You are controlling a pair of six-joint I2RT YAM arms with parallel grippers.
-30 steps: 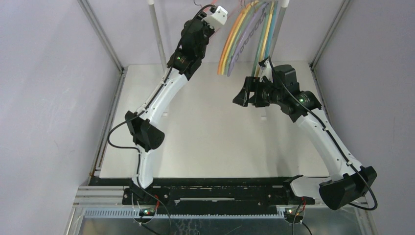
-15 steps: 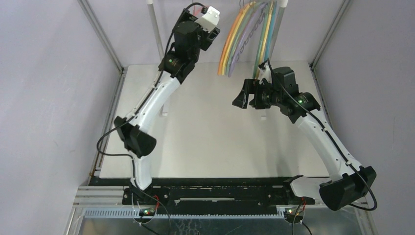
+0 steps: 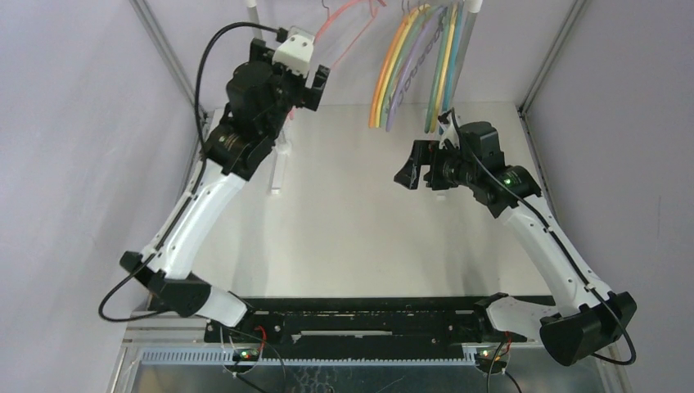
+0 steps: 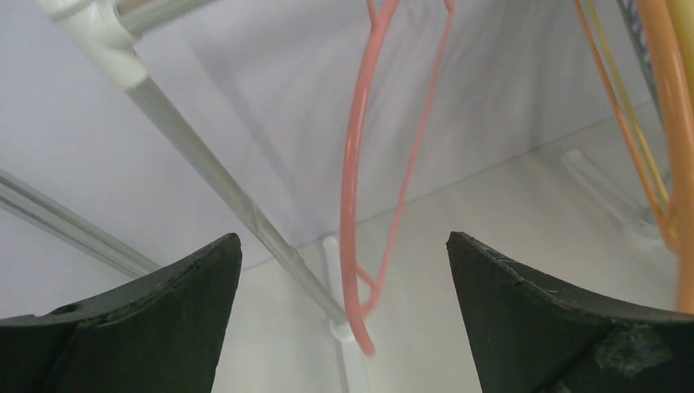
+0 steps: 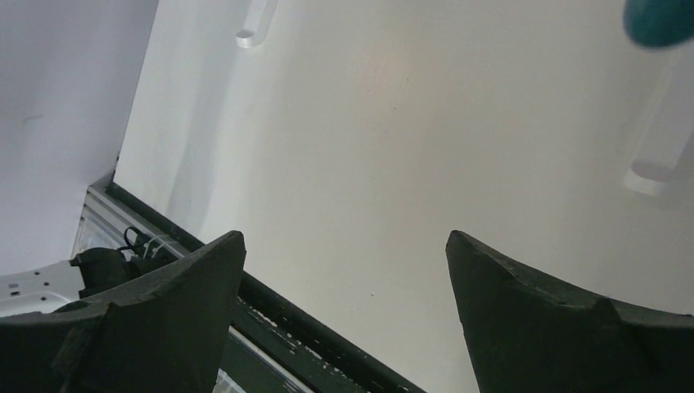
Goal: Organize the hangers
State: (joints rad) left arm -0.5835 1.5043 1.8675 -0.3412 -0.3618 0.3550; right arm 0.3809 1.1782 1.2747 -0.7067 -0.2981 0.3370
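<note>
A pink hanger [image 3: 348,20] hangs by itself on the rail, left of the others. In the left wrist view the pink hanger [image 4: 353,196] dangles free, straight ahead of my left gripper [image 4: 342,239], whose jaws stand wide apart and touch nothing. Seen from above, the left gripper [image 3: 301,59] sits back and left of it. Several hangers [image 3: 413,65] in orange, yellow, lilac, green and teal hang bunched at the rail's right end. My right gripper [image 3: 407,164] hovers below that bunch. The right gripper [image 5: 345,235] is open and empty, with a teal hanger tip [image 5: 659,20] at the top corner.
The white-and-metal rail frame stands at the back, its left post [image 4: 205,164] close to the pink hanger. Its white feet [image 3: 278,168] [image 3: 442,195] rest on the pale table [image 3: 352,237]. An orange hanger [image 4: 667,123] edges the left wrist view. Grey walls enclose both sides.
My left gripper has opened, let go of the pink hanger on the rail and drawn back to the left. The right gripper opened slightly wider and barely shifted.
</note>
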